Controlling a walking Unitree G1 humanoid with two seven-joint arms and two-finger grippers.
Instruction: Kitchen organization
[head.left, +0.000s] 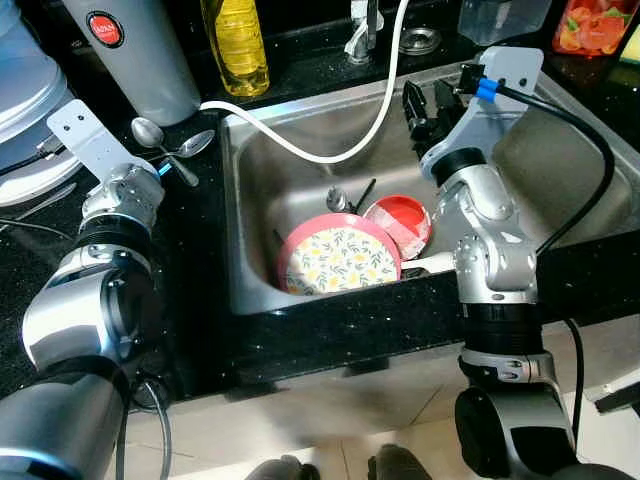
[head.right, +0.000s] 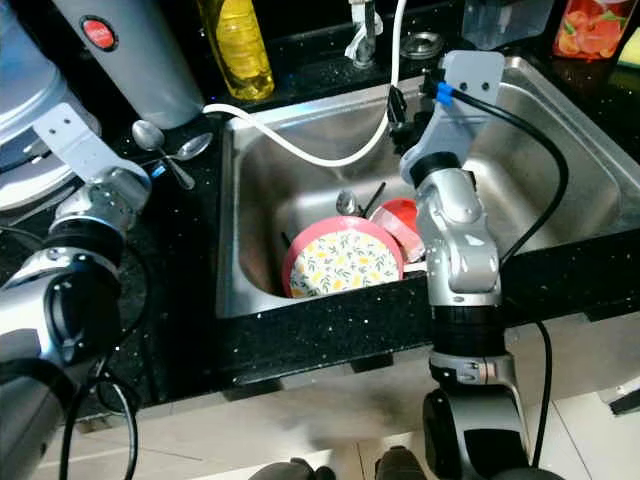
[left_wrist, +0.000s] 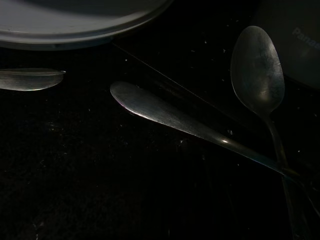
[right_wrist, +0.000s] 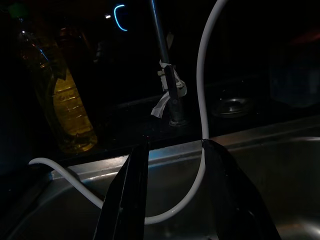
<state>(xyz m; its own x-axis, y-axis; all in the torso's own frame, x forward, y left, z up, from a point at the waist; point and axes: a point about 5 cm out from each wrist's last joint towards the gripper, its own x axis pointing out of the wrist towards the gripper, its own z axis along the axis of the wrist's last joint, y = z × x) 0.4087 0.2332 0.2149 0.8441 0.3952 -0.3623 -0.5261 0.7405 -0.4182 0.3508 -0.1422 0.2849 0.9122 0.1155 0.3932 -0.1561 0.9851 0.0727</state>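
Steel sink (head.left: 300, 180) set in black counter (head.left: 205, 290); inside the basin a floral plate (head.left: 340, 260) leans tilted against the front wall, a red bowl (head.left: 400, 222) just behind it to the right, touching it, with dark utensils (head.left: 345, 197) sticking up behind the plate, too small to tell which kind. White hose (head.left: 330, 150) runs from the counter at the left, dips into the basin and rises past the faucet (head.left: 362, 35). Right gripper (right_wrist: 172, 200) is held over the back of the sink, fingers (head.left: 425, 105) spread apart with nothing between them; in the right wrist view the hose passes beyond the gap between the two black fingers, not pinched, faucet base and a yellow oil bottle (right_wrist: 70, 110) ahead on the counter. Left arm sits over the counter left of the sink, left gripper itself is hidden, can't tell its finger state; just ahead of the left wrist lie two spoons (head.left: 172, 148) on the black counter, crossing at the handles, bowls pointing apart. Left wrist view shows those spoons close up, one bowl-up (left_wrist: 257, 70), one handle (left_wrist: 165, 112) lying across, plus the rim of a white plate (left_wrist: 75, 25) and another utensil tip (left_wrist: 27, 79) near it. Grey canister with red label (head.left: 130, 50) stands behind the spoons, a container of red food (head.left: 598, 25) sits at the far right back corner
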